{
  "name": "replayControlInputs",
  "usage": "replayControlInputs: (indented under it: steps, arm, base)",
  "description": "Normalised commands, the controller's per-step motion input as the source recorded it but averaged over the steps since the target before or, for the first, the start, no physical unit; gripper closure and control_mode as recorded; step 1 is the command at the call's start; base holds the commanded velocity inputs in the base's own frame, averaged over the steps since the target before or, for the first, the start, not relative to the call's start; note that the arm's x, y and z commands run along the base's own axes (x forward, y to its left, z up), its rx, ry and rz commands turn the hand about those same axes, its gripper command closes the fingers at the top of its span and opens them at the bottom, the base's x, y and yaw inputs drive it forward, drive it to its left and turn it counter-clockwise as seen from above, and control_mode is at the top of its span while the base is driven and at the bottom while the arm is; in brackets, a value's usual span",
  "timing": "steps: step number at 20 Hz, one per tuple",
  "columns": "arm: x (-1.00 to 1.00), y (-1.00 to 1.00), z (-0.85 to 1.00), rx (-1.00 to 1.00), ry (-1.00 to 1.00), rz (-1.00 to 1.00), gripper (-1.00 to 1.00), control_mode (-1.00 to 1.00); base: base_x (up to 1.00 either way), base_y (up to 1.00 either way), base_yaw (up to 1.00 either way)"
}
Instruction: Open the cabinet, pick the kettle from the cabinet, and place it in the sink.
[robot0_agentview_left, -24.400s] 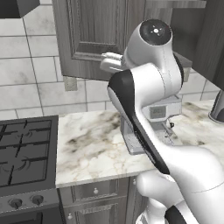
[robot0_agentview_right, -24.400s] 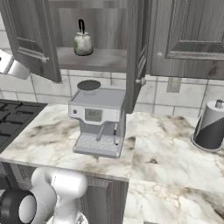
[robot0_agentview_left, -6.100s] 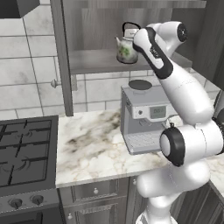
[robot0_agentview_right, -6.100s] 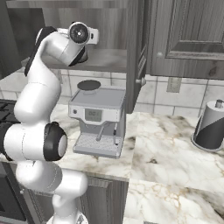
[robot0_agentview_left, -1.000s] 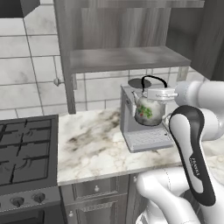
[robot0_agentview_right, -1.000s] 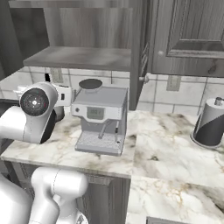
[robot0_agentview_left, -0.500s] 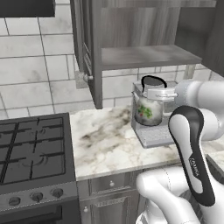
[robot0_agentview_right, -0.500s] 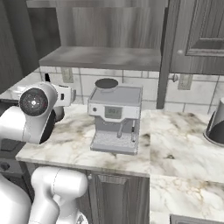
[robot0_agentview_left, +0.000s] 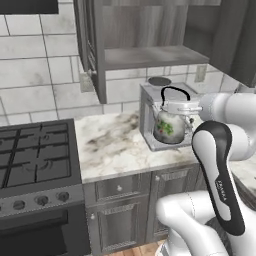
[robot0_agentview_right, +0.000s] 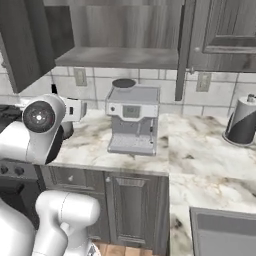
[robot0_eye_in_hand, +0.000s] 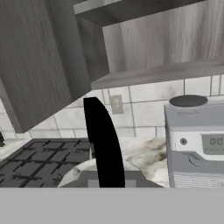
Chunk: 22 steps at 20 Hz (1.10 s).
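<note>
The cabinet (robot0_agentview_left: 135, 45) stood open at twelve o'clock above the counter (robot0_agentview_left: 112, 145), both doors swung wide, and its one visible shelf was bare; whatever it had stored was out of it. The sink (robot0_agentview_right: 225, 232) showed as a grey corner at five o'clock in the right base view; the part of the basin in sight held nothing. The coffee machine (robot0_agentview_right: 134, 120) sat on the counter under the shelf, and a dark canister (robot0_agentview_right: 242, 121) stood well apart from it at three o'clock.

The kettle (robot0_agentview_left: 170, 125) hung in the air in front of the coffee machine, at about three o'clock in the left base view, upright, carried by the gripper (robot0_agentview_left: 176, 106). The jaws were pinched shut on its thin black arched handle, which rose as a dark band in the hand view. By its look the kettle was a rigid, smooth metal shell, probably light if empty. The handle top was the natural hold, though a body hung from it would likely swing, and the lid might shift if tilted. Whether anything was inside could not be told.
</note>
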Motion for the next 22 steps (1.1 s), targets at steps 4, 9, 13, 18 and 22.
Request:
replayControlInputs:
  steps: [4,9,13,18,22]
  arm:
    - [0.0,0.0,0.0,0.0,0.0,0.0,1.0,1.0]
    - [0.0,0.0,0.0,0.0,0.0,0.0,1.0,1.0]
    - [0.0,0.0,0.0,0.0,0.0,0.0,1.0,1.0]
    - [0.0,0.0,0.0,0.0,0.0,0.0,1.0,1.0]
    - [0.0,0.0,0.0,0.0,0.0,0.0,1.0,1.0]
  base:
    - [-0.75,-0.06,-0.16]
    - [-0.65,-0.07,-0.22]
    - [-0.31,0.0,-0.55]
    - [-0.22,0.01,-0.65]
    - [-0.13,0.07,-0.76]
